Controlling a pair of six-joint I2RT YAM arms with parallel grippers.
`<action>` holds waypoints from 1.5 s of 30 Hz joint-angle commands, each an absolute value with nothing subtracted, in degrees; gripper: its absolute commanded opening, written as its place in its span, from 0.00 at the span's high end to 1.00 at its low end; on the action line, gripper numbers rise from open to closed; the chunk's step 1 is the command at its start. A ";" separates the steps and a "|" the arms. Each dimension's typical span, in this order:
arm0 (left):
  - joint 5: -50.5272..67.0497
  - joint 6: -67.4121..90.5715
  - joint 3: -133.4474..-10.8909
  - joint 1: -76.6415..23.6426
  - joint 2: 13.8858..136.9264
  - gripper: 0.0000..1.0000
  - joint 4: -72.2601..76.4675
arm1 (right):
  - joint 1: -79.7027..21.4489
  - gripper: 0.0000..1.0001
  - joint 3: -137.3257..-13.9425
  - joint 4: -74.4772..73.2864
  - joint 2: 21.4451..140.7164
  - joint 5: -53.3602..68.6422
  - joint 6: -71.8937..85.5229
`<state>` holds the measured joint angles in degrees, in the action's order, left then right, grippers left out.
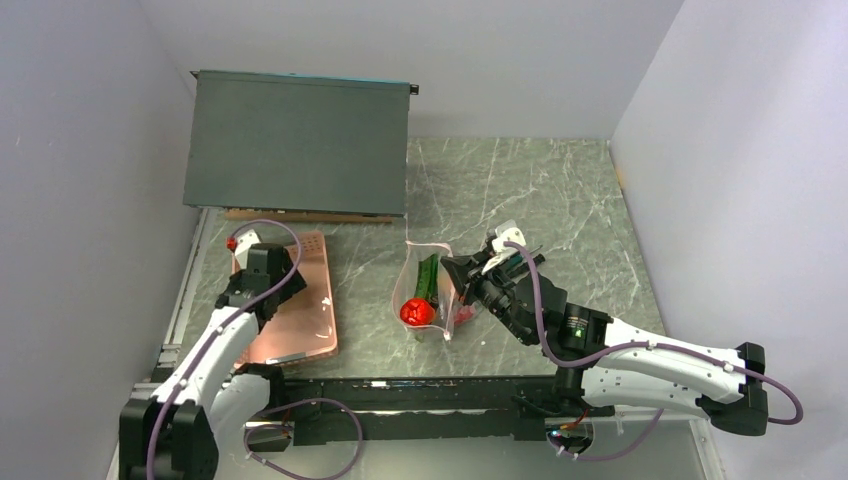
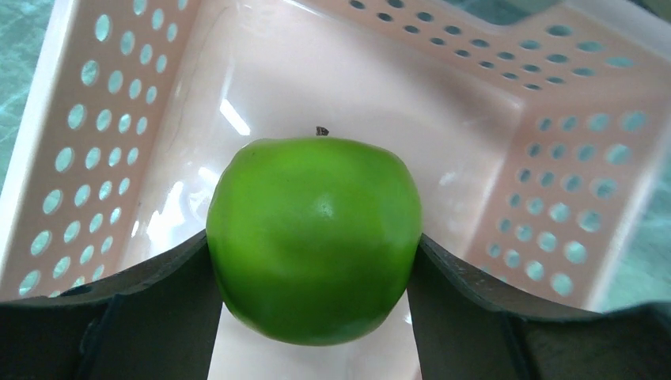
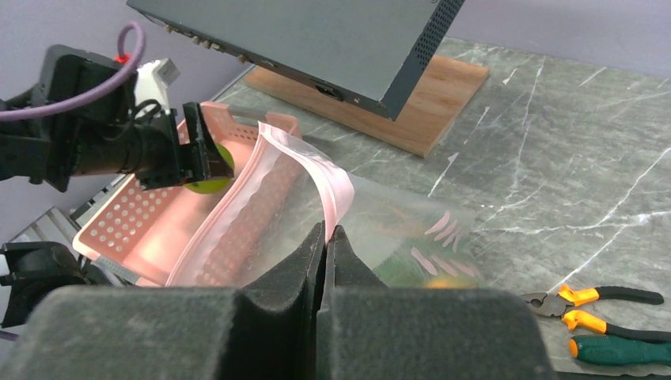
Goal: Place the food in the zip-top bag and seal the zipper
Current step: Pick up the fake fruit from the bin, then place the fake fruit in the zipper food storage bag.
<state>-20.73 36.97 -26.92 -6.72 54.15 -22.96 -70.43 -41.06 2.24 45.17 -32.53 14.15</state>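
Over the basket (image 2: pixel 87 158) at the table's (image 1: pixel 520 200) left edge, the left gripper (image 3: pixel 207 158) pinches the apple (image 2: pixel 313 237); the bag (image 3: pixel 396 214) lies rightward, its mouth pinched open by the right gripper (image 3: pixel 326 237).

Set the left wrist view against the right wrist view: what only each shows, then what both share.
Left wrist only: the stem on the green apple. Right wrist only: the zip-top bag, its zipper pinched in the right gripper, pliers, a dark box. Both: that apple between the left gripper fingers, and the pink basket.
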 commanded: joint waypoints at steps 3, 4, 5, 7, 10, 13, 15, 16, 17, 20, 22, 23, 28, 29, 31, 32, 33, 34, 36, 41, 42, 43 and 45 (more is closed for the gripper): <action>-7.47 35.24 -33.05 -6.50 45.48 0.72 -32.15 | -70.66 1.00 -42.71 4.97 45.34 -32.36 14.39; -4.27 34.69 -33.67 -6.50 44.08 0.73 -33.50 | -70.66 1.00 -42.71 5.05 45.31 -32.35 14.41; -1.34 34.13 -34.45 -6.50 42.68 0.75 -34.56 | -70.69 1.00 -42.63 5.09 45.39 -32.30 14.49; 6.22 33.10 -36.12 -6.50 38.91 0.77 -36.27 | -70.71 1.00 -42.65 5.32 45.44 -32.11 14.55; 17.39 32.99 -38.62 -6.59 36.83 0.78 -37.94 | -70.71 1.00 -42.71 5.36 45.87 -31.86 14.56; 27.96 33.43 -40.33 -6.87 33.26 0.78 -36.97 | -70.62 1.00 -42.80 5.36 46.25 -31.66 14.68; 34.08 34.30 -41.12 -7.82 30.67 0.77 -34.80 | -70.66 1.00 -42.76 5.44 46.34 -31.50 14.71; 36.44 35.06 -41.37 -8.65 28.85 0.77 -32.99 | -70.66 1.00 -42.76 5.45 46.35 -31.47 14.75; 38.63 36.06 -41.55 -9.68 27.66 0.78 -31.12 | -70.66 1.00 -42.80 5.45 46.43 -31.42 14.76; 40.37 38.86 -42.59 -14.24 26.19 0.79 -27.31 | -70.71 1.00 -42.88 5.45 46.73 -31.34 14.76; 38.33 40.68 -42.93 -19.44 26.70 0.78 -25.08 | -70.62 1.00 -42.89 5.53 47.08 -31.30 14.77; 36.51 41.12 -43.27 -23.07 27.47 0.77 -24.20 | -70.68 1.00 -42.89 5.65 47.30 -31.22 14.77; 23.43 39.21 -48.08 -43.01 33.11 0.80 -21.37 | -70.72 1.00 -43.17 5.37 47.97 -31.71 14.59; 21.76 38.67 -48.92 -45.85 34.53 0.79 -20.74 | -70.67 1.00 -43.16 5.42 47.97 -31.74 14.59; 17.83 37.72 -51.66 -50.22 38.09 0.79 -22.24 | -70.69 1.00 -43.18 5.45 47.94 -31.84 14.57; 15.73 36.75 -53.19 -51.91 40.10 0.78 -23.96 | -70.67 1.00 -43.14 5.45 47.98 -31.85 14.57; 13.99 36.17 -54.82 -53.15 42.29 0.77 -25.85 | -70.72 1.00 -43.14 5.45 47.98 -31.85 14.58; 12.69 35.66 -56.10 -54.10 44.96 0.77 -27.48 | -70.65 1.00 -43.17 5.41 47.92 -31.82 14.59; 10.46 35.67 -57.89 -55.03 47.93 0.78 -29.94 | -70.68 1.00 -43.03 5.36 47.56 -31.74 14.64; 6.95 37.95 -58.50 -55.18 51.24 0.77 -29.73 | -70.70 1.00 -42.72 5.49 46.65 -31.30 14.84; 6.68 38.13 -58.64 -55.14 51.86 0.74 -29.33 | -70.65 1.00 -42.81 5.41 46.59 -31.20 14.85; 6.45 38.27 -58.82 -55.14 52.43 0.70 -29.27 | -70.64 1.00 -42.80 5.32 46.51 -31.12 14.94; 5.16 38.62 -59.42 -55.11 53.44 0.62 -29.96 | -70.65 1.00 -42.80 5.15 46.09 -30.99 14.96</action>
